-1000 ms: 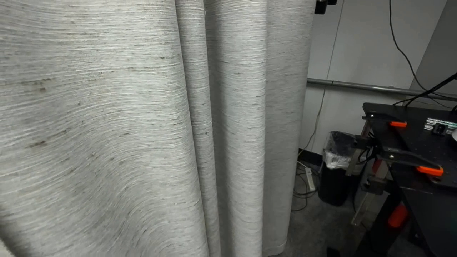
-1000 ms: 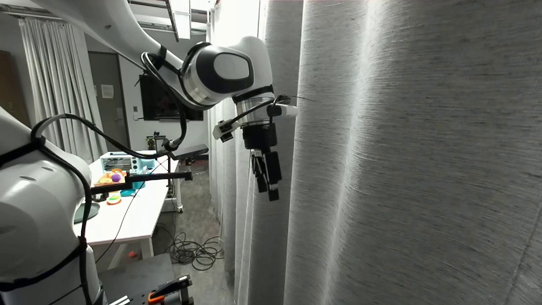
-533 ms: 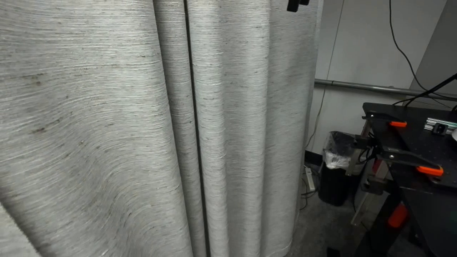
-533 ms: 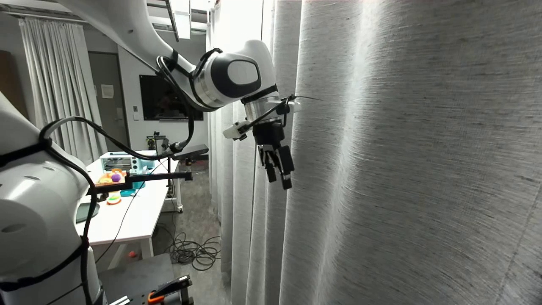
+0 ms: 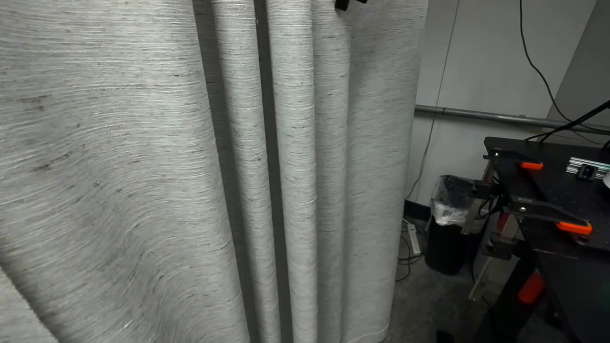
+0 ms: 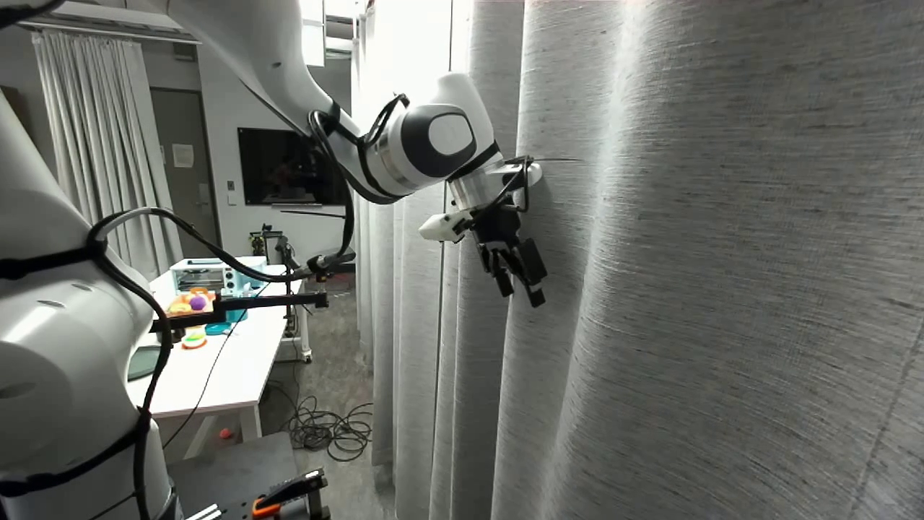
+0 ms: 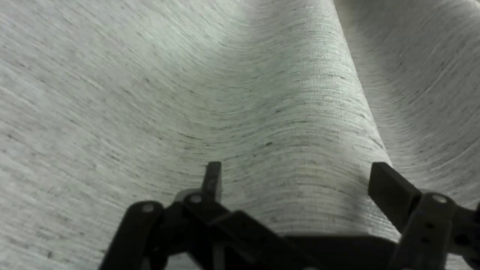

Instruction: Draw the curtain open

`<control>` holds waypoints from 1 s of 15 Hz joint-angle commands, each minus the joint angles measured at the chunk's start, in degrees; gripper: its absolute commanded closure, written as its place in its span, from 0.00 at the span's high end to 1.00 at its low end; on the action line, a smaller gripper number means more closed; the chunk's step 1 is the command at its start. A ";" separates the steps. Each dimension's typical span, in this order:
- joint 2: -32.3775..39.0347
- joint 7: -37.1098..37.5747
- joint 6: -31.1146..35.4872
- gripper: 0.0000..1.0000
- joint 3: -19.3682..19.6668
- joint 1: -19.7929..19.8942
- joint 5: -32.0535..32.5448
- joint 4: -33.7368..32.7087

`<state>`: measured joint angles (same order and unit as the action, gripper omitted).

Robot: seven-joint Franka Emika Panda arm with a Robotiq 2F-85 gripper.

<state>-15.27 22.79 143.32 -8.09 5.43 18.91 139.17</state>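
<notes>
Where exterior crops gripper (image 5: 352, 2), curtain (image 5: 298, 171) contact unclear

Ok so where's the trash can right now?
The trash can stands toward the right of an exterior view, between the curtain and the black table, just right of a white power strip.

White table (image 6: 242, 370): toaster oven (image 6: 198, 276) on top; coiled cable (image 6: 315, 436) on floor (image 6: 336, 361) beside; black screen (image 6: 267, 162) on wall (image 6: 220, 123) beyond

The end effector (image 6: 521, 295) slants downward, spread wide.
</notes>
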 commanded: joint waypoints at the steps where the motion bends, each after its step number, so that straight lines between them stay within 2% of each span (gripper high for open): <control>1: 3.34 3.93 3.85 1.00 -0.41 0.98 4.04 -3.34; 5: 5.18 3.89 6.02 1.00 0.08 -0.52 1.81 -4.40; 6: 5.47 4.75 6.44 0.92 -0.14 -0.38 2.77 -4.40; 7: 5.87 5.74 7.12 0.91 -0.36 -0.06 4.03 -4.45; 8: 6.24 5.88 7.82 0.92 -0.32 -0.14 4.14 -4.43; 9: 6.74 6.36 8.38 0.98 -0.34 -0.13 4.30 -4.55; 10: 7.31 7.01 9.13 0.96 -0.39 0.01 4.86 -4.69; 11: 7.79 7.52 9.59 0.72 -0.35 0.06 5.31 -4.87; 12: 8.28 8.14 10.08 0.72 -0.29 0.12 6.12 -5.01; 15: 9.37 10.77 11.10 0.48 -0.09 0.14 9.04 -5.40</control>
<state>-7.92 29.93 152.58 -8.42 5.39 24.43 135.33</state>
